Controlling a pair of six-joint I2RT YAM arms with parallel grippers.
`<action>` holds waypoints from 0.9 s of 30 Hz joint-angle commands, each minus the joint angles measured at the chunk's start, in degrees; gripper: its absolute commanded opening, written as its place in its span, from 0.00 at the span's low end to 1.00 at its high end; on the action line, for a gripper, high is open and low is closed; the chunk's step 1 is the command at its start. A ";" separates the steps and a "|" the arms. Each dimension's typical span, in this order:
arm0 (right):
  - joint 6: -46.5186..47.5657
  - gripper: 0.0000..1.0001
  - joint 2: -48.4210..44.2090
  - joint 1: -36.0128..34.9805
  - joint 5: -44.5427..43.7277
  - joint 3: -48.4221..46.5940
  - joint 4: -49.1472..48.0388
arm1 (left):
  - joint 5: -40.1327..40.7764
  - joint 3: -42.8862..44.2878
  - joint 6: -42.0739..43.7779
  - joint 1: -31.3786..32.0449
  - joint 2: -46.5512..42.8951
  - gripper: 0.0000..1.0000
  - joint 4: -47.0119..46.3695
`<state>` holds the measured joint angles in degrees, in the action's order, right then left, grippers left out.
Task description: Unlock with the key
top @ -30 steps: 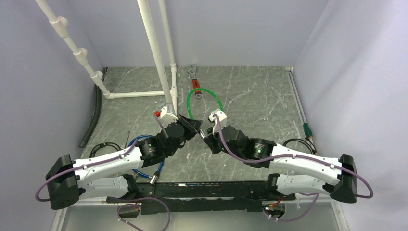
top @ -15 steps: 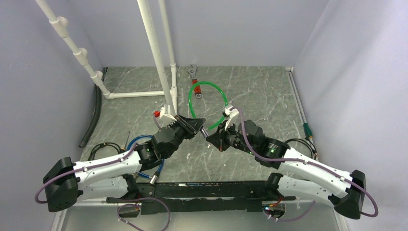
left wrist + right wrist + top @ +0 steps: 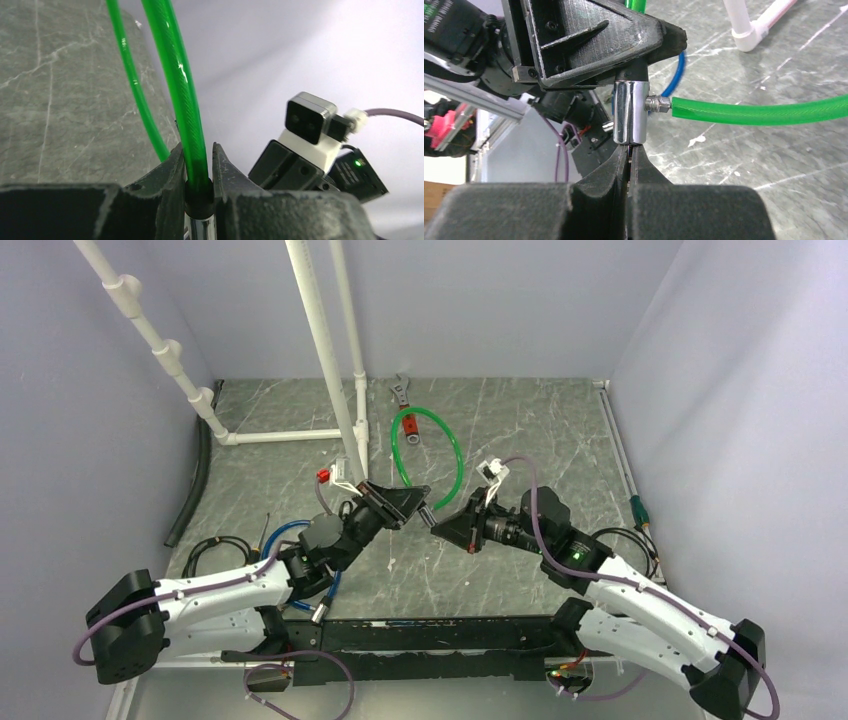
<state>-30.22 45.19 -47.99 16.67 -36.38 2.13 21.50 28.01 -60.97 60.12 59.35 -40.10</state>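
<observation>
My left gripper (image 3: pixel 196 150) is shut on the green cable (image 3: pixel 175 75) just above its black collar, holding the silver lock cylinder (image 3: pixel 631 112) up off the table. The cable's free end is plugged into the cylinder's side, and the loop (image 3: pixel 455 455) arcs away behind. My right gripper (image 3: pixel 629 147) is shut, fingertips pressed against the cylinder's lower end. Only a thin sliver of the key (image 3: pixel 629 152) shows between those fingers, going into the lock. In the top view the left gripper (image 3: pixel 415 502) and right gripper (image 3: pixel 437 523) meet tip to tip at mid-table.
A red-handled wrench (image 3: pixel 404 405) lies at the back beside the green loop. White pipes (image 3: pixel 320 350) rise at the back left, with a black hose (image 3: pixel 195 480) along the left wall. A blue cable (image 3: pixel 300 530) lies under the left arm.
Both arms have risen a little, each turning its wrist. The lock stayed between the two grippers, and the green loop's top has shifted toward the back.
</observation>
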 commanded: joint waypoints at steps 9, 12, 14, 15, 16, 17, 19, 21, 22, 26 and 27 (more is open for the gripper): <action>-10.16 0.00 0.12 5.79 26.60 2.64 -30.88 | -20.71 -2.25 10.43 0.20 -3.39 0.00 -14.38; -9.54 0.02 0.29 5.93 26.54 1.79 -29.33 | -19.87 -2.46 11.53 0.09 -6.02 0.00 -11.66; -8.18 0.11 0.52 5.89 24.83 0.93 -26.25 | -18.90 -2.40 12.38 0.01 -7.62 0.00 -9.10; -7.49 0.22 0.48 5.93 23.80 0.54 -24.53 | -18.67 -2.52 12.83 0.00 -8.33 0.00 -8.43; -6.76 0.30 0.29 5.93 23.01 0.38 -22.79 | -18.42 -2.55 13.25 0.00 -8.92 0.00 -7.57; -5.95 0.37 -0.10 5.90 22.12 0.27 -21.03 | -17.77 -2.48 13.52 -0.04 -9.65 0.00 -6.08; -4.59 0.52 -1.22 5.89 20.70 0.53 -17.77 | -17.44 -2.31 14.63 -0.09 -10.78 0.00 -4.63; -3.55 0.60 -2.47 5.94 19.92 1.03 -15.45 | -16.83 -2.24 15.75 -0.09 -11.66 0.00 -3.31; -3.39 0.64 -3.11 5.94 19.49 1.39 -14.66 | -16.85 -2.30 16.32 -0.09 -11.85 0.00 -3.28; -4.33 0.86 -6.60 5.95 15.56 3.76 -11.76 | -16.78 -2.28 17.61 -0.18 -12.02 0.00 -3.38; -5.16 0.88 -7.54 5.97 13.41 4.45 -10.60 | -16.91 -2.27 17.70 -0.22 -11.94 0.00 -3.49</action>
<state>-35.24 41.28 -42.13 36.05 -32.93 -11.22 5.82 25.15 -46.39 59.81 48.90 -40.18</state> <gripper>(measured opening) 0.826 0.212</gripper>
